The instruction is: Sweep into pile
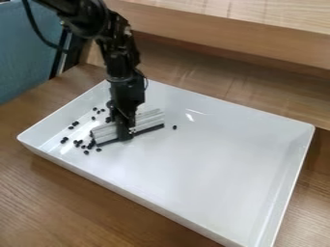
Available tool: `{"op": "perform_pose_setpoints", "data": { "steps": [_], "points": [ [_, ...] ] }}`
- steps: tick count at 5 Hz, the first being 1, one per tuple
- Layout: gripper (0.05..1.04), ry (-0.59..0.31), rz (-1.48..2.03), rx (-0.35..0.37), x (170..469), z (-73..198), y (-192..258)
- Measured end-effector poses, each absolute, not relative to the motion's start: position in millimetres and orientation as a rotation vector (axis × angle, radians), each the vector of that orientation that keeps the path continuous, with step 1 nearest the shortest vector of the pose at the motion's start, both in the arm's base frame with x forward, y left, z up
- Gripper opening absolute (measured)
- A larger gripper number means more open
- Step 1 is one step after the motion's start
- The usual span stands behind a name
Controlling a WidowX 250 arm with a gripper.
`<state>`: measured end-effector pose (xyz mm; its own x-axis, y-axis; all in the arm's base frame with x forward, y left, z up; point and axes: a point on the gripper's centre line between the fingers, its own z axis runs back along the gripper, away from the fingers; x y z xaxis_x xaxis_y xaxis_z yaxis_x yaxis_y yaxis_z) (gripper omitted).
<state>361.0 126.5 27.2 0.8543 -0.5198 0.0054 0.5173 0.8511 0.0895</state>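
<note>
Far left there's a blue panel [26, 53], beyond the corner of the white tray [213, 178] everything's happening in, and the tray sits on a wooden table [64, 202]. Next, a loose scatter of black bits [64, 140] lies inside the tray's left end, some in small clumps, some right by the left end of the ridged sweeper [151, 121]. That sweeper is in the left part of the tray, long axis on a slant: left end toward the tray's near long side, right end up toward the far one, dark lower edge facing the near side. The gripper [124, 136] hangs down over its middle, clamped onto it. Just past the right end is a lone black bit [174, 127], and a wooden ledge [258, 46] runs behind the tray's far side.
</note>
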Motion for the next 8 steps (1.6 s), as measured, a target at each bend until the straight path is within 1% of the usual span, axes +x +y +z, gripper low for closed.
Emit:
{"op": "perform_pose_setpoints", "data": {
  "steps": [1, 3, 6, 7, 8],
  "points": [
    [0.399, -0.039, -0.447, 0.076, 358.9, 26.4, 135.6],
    [0.399, -0.103, -0.188, 0.052, 358.2, 23.5, 143.7],
    [0.399, -0.149, -0.077, 0.068, 362.2, 24.6, 145.7],
    [0.444, -0.137, -0.083, 0.040, 361.2, 25.1, 141.7],
    [0.750, -0.108, -0.071, -0.035, 357.9, 28.1, 132.0]
  ]
}}
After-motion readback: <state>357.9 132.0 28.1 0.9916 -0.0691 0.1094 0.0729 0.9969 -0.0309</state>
